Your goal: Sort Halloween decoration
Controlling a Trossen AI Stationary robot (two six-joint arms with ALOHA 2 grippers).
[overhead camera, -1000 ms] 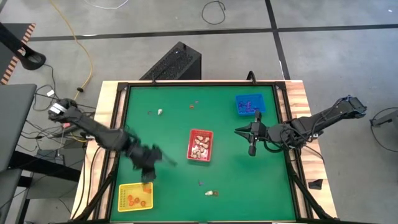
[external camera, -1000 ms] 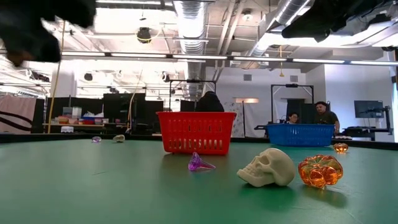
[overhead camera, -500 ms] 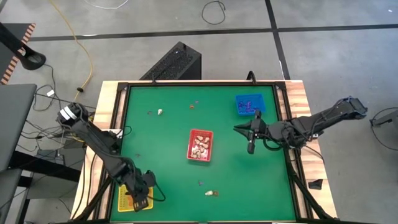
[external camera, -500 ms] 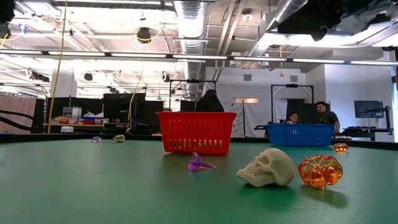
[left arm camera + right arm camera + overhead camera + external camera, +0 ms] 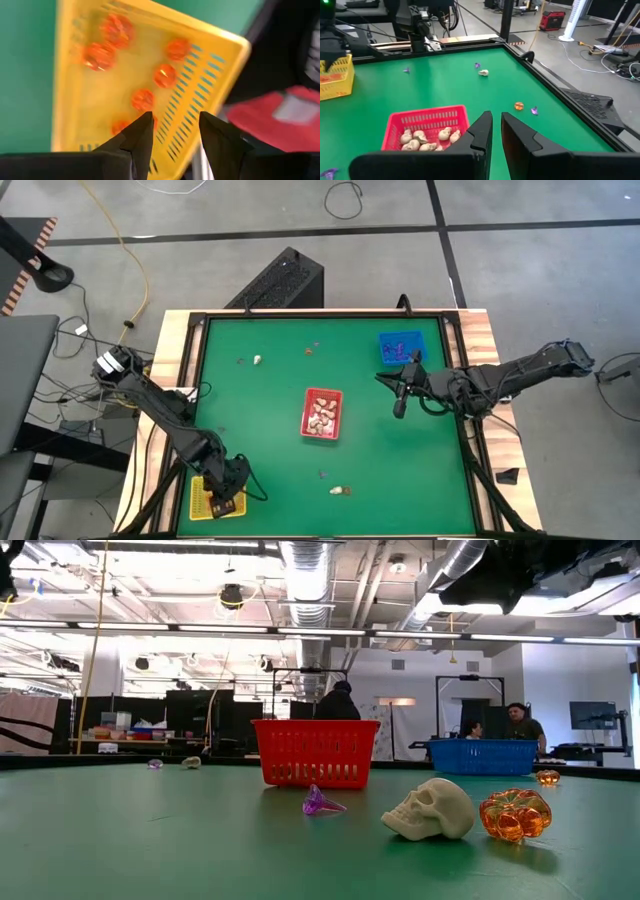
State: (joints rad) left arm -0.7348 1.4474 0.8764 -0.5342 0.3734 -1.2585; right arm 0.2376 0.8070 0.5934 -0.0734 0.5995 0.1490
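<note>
A: What kind of room is this?

B: A big workshop hall. Grey concrete floor point(image 5: 300, 220) crossed by dark lines, with a yellow cable point(image 5: 135, 265) trailing over it.

A: And overhead?

B: Silver ducts point(image 5: 305, 570) and long strip lights point(image 5: 300, 632) under an open ceiling.

A: Anything beyond the green surface point(image 5: 270, 395)?

B: Dark racks, a red toolbox point(image 5: 551, 20), and people seated at the far wall point(image 5: 515, 722).
</note>
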